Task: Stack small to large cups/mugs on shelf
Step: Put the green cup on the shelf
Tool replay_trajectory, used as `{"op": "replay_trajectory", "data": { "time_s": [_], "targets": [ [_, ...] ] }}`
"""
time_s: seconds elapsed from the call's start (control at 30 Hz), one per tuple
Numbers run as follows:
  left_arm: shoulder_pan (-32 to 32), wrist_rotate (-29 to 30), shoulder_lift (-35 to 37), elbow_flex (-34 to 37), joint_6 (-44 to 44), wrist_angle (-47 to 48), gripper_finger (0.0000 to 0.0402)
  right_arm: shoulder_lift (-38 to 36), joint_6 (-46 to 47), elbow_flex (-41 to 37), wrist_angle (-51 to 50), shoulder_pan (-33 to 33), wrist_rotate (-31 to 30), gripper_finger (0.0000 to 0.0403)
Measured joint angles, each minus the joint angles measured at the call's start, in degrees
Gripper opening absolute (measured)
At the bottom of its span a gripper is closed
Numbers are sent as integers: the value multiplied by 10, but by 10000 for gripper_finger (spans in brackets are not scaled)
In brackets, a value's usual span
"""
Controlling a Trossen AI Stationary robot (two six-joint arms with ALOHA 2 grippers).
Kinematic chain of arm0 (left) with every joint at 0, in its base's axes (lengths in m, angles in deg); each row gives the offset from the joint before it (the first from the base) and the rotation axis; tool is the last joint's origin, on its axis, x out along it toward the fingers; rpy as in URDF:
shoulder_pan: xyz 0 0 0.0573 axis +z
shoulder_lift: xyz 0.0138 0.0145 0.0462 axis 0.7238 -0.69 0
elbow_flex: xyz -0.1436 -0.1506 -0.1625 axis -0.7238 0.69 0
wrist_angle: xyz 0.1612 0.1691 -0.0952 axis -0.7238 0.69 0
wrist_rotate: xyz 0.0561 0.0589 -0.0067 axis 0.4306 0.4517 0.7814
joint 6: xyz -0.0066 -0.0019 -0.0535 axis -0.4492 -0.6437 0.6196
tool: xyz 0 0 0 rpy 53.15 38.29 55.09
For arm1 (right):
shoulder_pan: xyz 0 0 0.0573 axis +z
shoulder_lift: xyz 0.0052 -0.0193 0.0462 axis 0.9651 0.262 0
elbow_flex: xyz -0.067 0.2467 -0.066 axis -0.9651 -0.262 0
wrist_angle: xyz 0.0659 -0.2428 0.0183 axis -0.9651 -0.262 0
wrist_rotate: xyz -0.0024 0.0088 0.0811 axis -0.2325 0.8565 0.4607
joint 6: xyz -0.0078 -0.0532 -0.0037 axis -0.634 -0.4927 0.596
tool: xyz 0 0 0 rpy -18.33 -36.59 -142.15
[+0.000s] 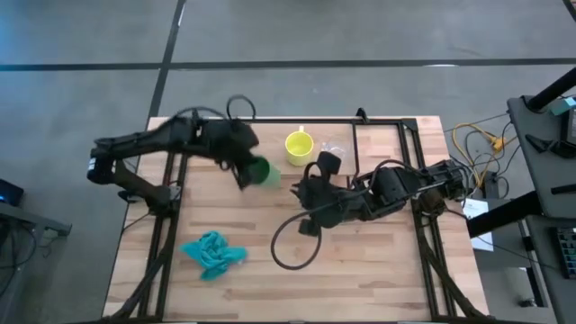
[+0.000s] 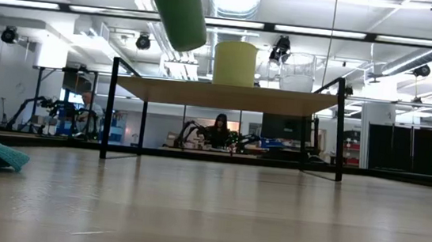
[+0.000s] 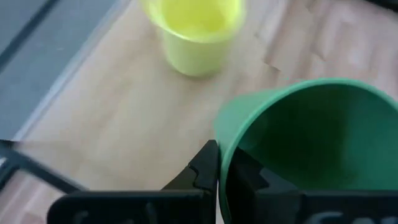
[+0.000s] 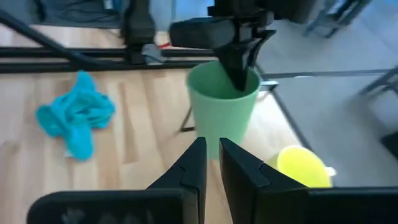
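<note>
The green handleless cup (image 1: 264, 173) is in the air beside the shelf (image 2: 226, 96), tilted in the low view (image 2: 178, 6), with my left gripper (image 1: 245, 169) shut on it. The yellow mug (image 1: 299, 145) and the clear glass cup (image 1: 333, 148) stand side by side on the shelf's wooden top, also visible in the low view as the mug (image 2: 234, 62) and the glass cup (image 2: 298, 72). My right gripper (image 4: 211, 158) is shut and touches nothing. It hovers over the table near the shelf (image 1: 304, 193), pointing at the green cup (image 4: 221, 109). My left gripper pinches the green cup's rim (image 3: 221, 143), one finger (image 3: 249, 177) inside the cup and one finger (image 3: 204, 168) outside. The fingers come down from above into the cup's mouth (image 4: 239, 78). The cup is lifted clear of the table and hangs tilted below the fingers.
A crumpled teal cloth (image 1: 213, 254) lies on the table's near left part. A black cable loop (image 1: 292, 243) from the right arm hangs in the air over the table's middle. The shelf's thin black legs (image 2: 110, 111) stand on the far half. A person (image 2: 219, 128) sits in the room behind.
</note>
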Motion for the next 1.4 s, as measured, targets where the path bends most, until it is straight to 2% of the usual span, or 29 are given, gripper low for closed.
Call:
{"op": "replay_trajectory", "data": {
  "time_s": [0.1,0.23,0.57,0.8,1.23,1.4],
  "targets": [
    [53,-12,0,-9,-13,-2,1,0,6,0,0,0,-41,38],
    [124,-59,-2,-4,-18,11,1,0,46,0,0,-1,-92,38],
    [238,-171,-21,0,-20,13,1,0,62,0,1,-15,-101,38],
    [258,-185,-47,0,-45,49,1,0,58,0,0,-25,-101,38],
    [262,-185,-59,-1,-106,52,1,0,51,0,-4,-26,-100,38],
    [262,-185,-59,-1,-112,50,15,0,40,-1,-4,-26,-99,38]
  ]
}}
